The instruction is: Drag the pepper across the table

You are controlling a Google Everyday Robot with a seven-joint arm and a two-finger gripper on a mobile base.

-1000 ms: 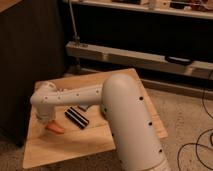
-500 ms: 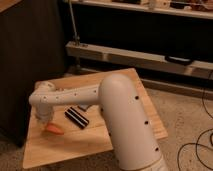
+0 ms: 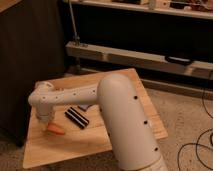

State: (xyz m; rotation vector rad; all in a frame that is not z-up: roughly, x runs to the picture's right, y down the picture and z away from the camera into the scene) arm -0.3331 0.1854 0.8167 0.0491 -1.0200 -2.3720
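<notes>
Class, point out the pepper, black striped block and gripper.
pepper (image 3: 56, 130): camera view, orange middle.
black striped block (image 3: 77, 118): camera view, top face.
gripper (image 3: 45, 121): camera view, lower end, just above the pepper.

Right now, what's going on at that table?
The robot's arm is bent over the small light-wood table, with its gripper pointed down near the table's left side, right at the orange-red pepper. I can't tell from this view whether it has hold of the pepper. A black striped block lies just right of the pepper, apart from it.
</notes>
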